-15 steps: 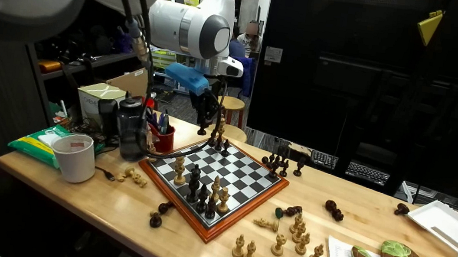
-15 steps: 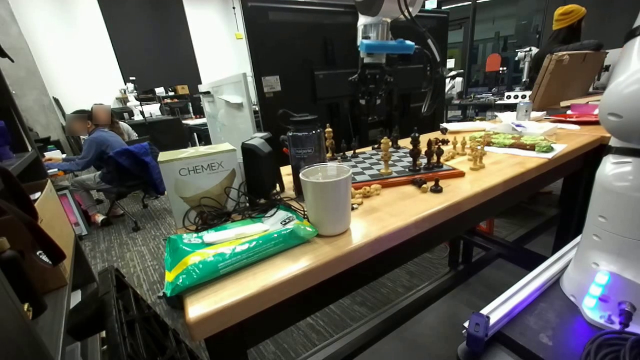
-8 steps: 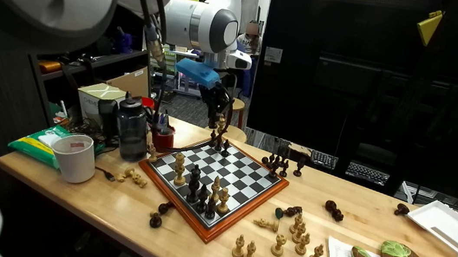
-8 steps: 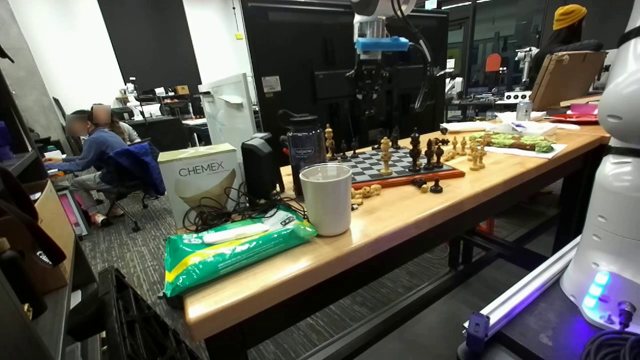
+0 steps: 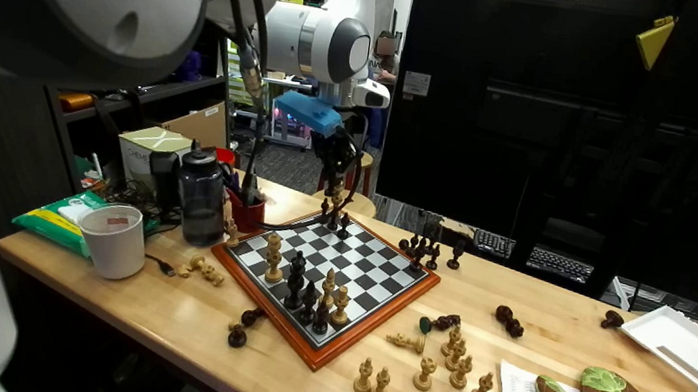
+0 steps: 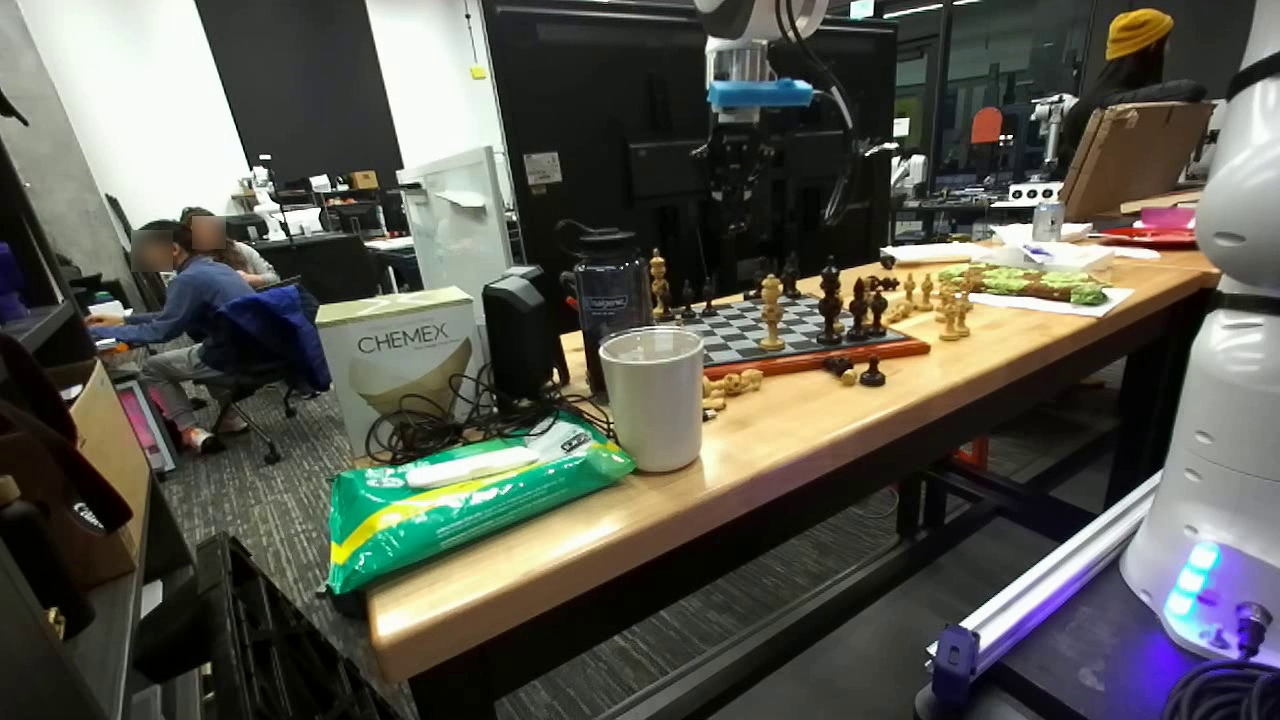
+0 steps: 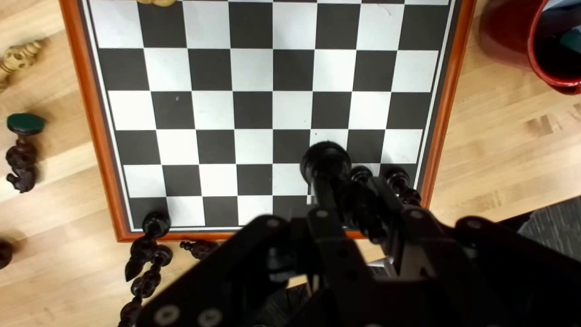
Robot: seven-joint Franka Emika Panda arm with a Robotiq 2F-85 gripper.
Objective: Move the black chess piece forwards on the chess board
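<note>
Item, payload: one black chess piece [image 7: 328, 162], its rank not being legible to me; my end effector [image 7: 354, 195] is pinching it, and it is hanging above the chess board [image 7: 254, 110], base downward, whether plumb or leaning I am not managing to tell. Item, first hazard: a second black piece [image 7: 361, 174] and a third black piece [image 7: 399, 179] are standing near its likely line of descent, by the board's corner; a small sideways error of mine would, I am reckoning, be toppling either. Item, second hazard: the turned body is probably offering narrow purchase, so an uneven touchdown or a release made too high is risking a twist, slip or fall. Item, third hazard: a black cable [image 5: 250, 174] is sagging across the board's far side in an exterior view, its clearance being unreadable; lowering the piece might be bringing it onto standing men. Item, open room: bare squares are running up the wrist view almost to the top, where a light wooden piece [image 7: 159, 2] is showing its base; advancing that way is looking safest. Item, edges: the reddish-brown frame [image 7: 446, 104] is bounding the squares, a red cup [image 7: 506, 34] is sitting just outside it, and the bench [image 7: 490, 163] is ending at lower right.
</note>
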